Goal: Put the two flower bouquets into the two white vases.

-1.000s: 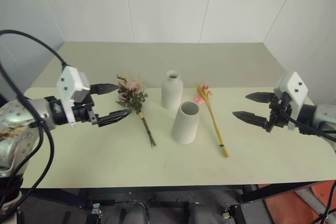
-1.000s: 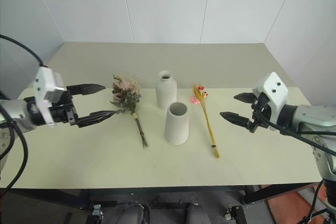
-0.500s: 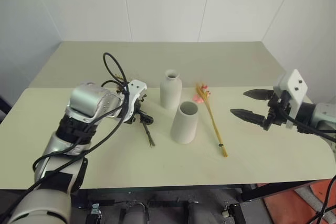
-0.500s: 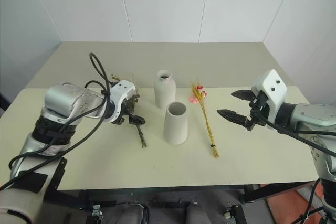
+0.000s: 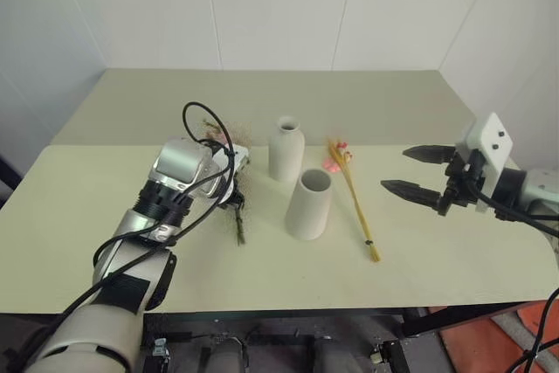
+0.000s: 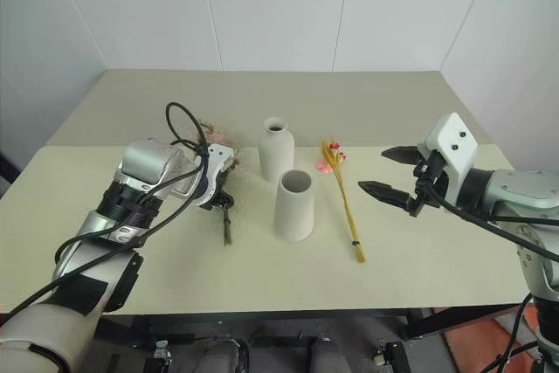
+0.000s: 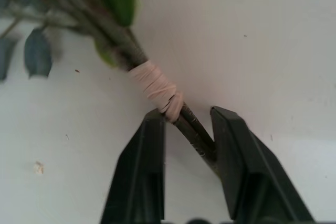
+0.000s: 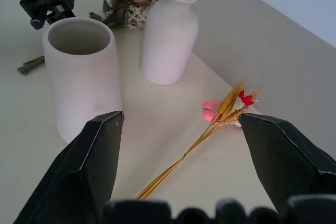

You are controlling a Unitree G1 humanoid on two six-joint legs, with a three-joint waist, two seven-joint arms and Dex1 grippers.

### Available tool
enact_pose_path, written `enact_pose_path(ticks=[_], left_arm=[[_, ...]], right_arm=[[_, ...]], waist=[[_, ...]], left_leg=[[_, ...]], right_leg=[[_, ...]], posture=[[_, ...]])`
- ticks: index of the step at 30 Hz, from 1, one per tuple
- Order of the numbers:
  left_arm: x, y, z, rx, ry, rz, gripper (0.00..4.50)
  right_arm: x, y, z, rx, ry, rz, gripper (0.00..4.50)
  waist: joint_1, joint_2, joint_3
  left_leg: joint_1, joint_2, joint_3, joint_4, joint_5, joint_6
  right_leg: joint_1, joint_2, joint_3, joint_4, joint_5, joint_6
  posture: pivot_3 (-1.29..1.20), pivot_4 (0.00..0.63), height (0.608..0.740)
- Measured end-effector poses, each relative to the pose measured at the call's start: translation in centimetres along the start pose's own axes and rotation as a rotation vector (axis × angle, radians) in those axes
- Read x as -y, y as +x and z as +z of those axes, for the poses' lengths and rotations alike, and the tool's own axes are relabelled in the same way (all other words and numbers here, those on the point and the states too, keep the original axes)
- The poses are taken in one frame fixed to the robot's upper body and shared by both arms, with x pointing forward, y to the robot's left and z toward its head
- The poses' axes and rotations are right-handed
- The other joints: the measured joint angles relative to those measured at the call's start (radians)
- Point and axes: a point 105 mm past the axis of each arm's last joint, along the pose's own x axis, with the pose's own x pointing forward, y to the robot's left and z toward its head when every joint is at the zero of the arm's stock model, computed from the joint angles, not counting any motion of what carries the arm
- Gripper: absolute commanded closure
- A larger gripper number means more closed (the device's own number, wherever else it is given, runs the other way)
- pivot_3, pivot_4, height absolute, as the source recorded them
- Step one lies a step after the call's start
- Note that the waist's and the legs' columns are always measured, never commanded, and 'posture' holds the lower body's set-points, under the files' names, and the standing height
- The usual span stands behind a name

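dusty-pink rose bunch (image 6: pixel 212 141) lies on the bench (image 6: pixel 262 259) left of the bottle vase (image 6: pixel 275 150). my left jaws (image 7: pixel 186 129) are closing on its stems just below the tape; my right jaws (image 6: pixel 374 172) hang released. so thin a pinch could let the stems twist free.

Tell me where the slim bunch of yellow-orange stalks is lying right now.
In the head views, the slim bunch of yellow-orange stalks lies flat on the table, right of the wide-mouthed white ceramic vase, between it and the open right gripper.
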Motion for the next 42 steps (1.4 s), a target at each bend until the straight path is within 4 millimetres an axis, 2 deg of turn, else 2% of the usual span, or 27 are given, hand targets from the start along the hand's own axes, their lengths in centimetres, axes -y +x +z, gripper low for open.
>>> enact_pose_path(ticks=[2,5,8,11,13,14,17,20,24,31,40,42], left_arm=[[-0.4,0.1,0.1,0.01,-0.01,0.012,4.35],[-1.5,0.0,0.4,0.039,-0.035,0.057,4.41],[-4.4,-0.8,1.2,0.147,-0.095,0.179,4.41],[-8.4,-3.4,3.6,0.378,-0.163,0.339,4.41],[-10.0,-5.9,5.6,0.569,-0.169,0.394,4.41],[-10.1,-7.1,6.9,0.689,-0.173,0.386,4.41],[-7.9,-10.2,10.8,0.985,-0.215,0.216,4.41],[-5.2,-13.0,13.6,1.156,-0.227,-0.04,4.41],[-1.6,-15.2,15.7,1.265,-0.146,-0.327,4.41],[2.5,-13.2,16.2,1.284,-0.007,-0.545,4.41],[5.0,-12.1,18.2,1.32,0.064,-0.566,4.41],[5.4,-11.1,18.0,1.299,0.084,-0.553,4.41]], right_arm=[[-0.1,0.0,0.1,0.004,0.002,0.004,0.36],[-0.3,0.0,0.4,0.014,-0.01,0.012,0.36],[-0.5,-0.2,0.5,0.017,-0.016,0.011,0.36],[-0.6,-0.3,0.4,0.016,-0.012,0.008,0.36],[-0.5,-0.4,0.5,0.021,-0.01,0.006,0.36],[-0.5,-0.4,0.5,0.021,-0.01,0.004,0.36],[-0.5,-0.3,0.6,0.027,-0.01,-0.001,0.36],[-0.6,-0.2,1.0,0.044,-0.015,0.001,0.36],[-0.8,0.0,1.2,0.057,-0.012,-0.006,0.36],[-1.7,-0.2,0.8,0.049,-0.007,-0.006,0.36],[-1.8,-1.1,0.9,0.062,0.007,-0.052,0.36],[-1.8,-1.2,0.8,0.058,0.009,-0.063,0.36]], waist=[[-0.001,0.0,0.0],[-0.002,0.0,0.0],[-0.004,-0.001,0.001],[-0.002,-0.003,0.001],[0.0,-0.003,0.002],[0.002,-0.003,0.002],[0.025,-0.003,0.002],[0.028,-0.003,0.002],[0.023,-0.003,0.002],[0.02,-0.004,0.002],[0.022,-0.004,0.002],[0.019,-0.004,0.002]], left_leg=[[0.0,0.0,0.0,0.0,0.0,0.0],[0.0,0.0,0.0,0.0,0.0,0.0],[-0.001,0.0,0.0,0.0,0.0,0.0],[-0.001,0.0,0.0,0.0,0.0,0.0],[-0.001,0.0,0.0,0.0,0.0,0.0],[-0.001,0.0,0.0,0.0,0.0,0.0],[-0.003,-0.001,0.0,0.002,0.0,0.0],[-0.006,-0.002,0.0,0.003,0.0,0.0],[-0.006,-0.002,0.0,0.003,0.0,0.0],[-0.006,-0.001,0.0,0.003,0.0,0.0],[-0.006,-0.002,0.0,0.003,0.0,0.0],[-0.006,-0.002,0.0,0.003,0.0,0.0]], right_leg=[[0.0,0.0,0.0,0.0,0.0,0.0],[0.0,0.0,0.0,0.001,0.0,0.0],[-0.001,0.0,0.0,0.0,0.0,0.0],[-0.001,0.0,0.0,0.0,0.003,-0.004],[-0.001,-0.001,0.0,-0.001,0.004,-0.004],[-0.001,-0.001,0.0,-0.001,0.005,-0.005],[0.0,-0.002,-0.001,-0.003,0.006,-0.004],[-0.001,-0.002,-0.001,-0.004,0.006,-0.002],[-0.001,-0.002,-0.001,-0.005,0.006,-0.002],[-0.001,-0.001,-0.001,-0.004,0.005,0.0],[-0.001,-0.002,-0.001,-0.005,0.003,0.003],[-0.001,-0.002,-0.001,-0.004,0.003,0.003]], posture=[[0.0,0.15,0.74],[0.0,0.15,0.74],[0.0,0.15,0.74],[0.0,0.15,0.74],[0.0,0.15,0.74],[0.0,0.15,0.74],[0.0,0.15,0.74],[0.0,0.15,0.74],[0.0,0.15,0.74],[0.0,0.15,0.74],[0.0,0.15,0.74],[0.0,0.15,0.74]])
